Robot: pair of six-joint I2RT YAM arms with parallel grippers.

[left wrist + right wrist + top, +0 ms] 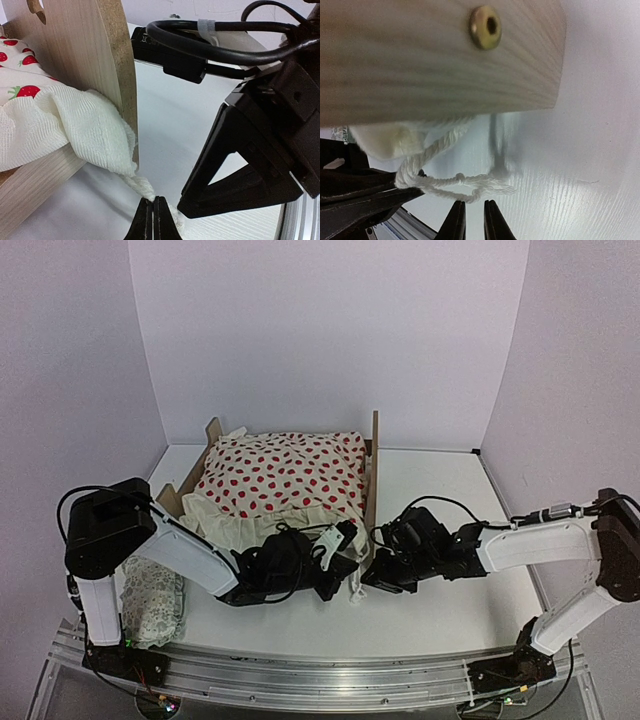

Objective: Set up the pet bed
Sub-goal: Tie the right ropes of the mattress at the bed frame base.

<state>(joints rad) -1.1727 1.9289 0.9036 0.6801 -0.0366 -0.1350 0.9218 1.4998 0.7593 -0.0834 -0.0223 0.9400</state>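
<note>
The pet bed (374, 475) of light plywood stands mid-table, and a cream red-dotted blanket (285, 478) covers its mattress. The blanket's ruffle (75, 120) spills past a bed board (85, 50) at the near corner. A white twisted cord (139, 186) hangs from that ruffle. My left gripper (153, 201) is shut on the cord. In the right wrist view the cord's loop and frayed end (445, 184) lie just beyond my right gripper (475, 206). Its fingers stand a narrow gap apart with nothing between them, under the bed board (420, 65).
A pale patterned pillow (150, 600) lies at the near left beside the left arm's base. The right gripper's black body (250, 165) sits close to the right of the left fingertips. A brass fitting (485, 27) is set in the board. A metal rail (320, 670) runs along the near edge.
</note>
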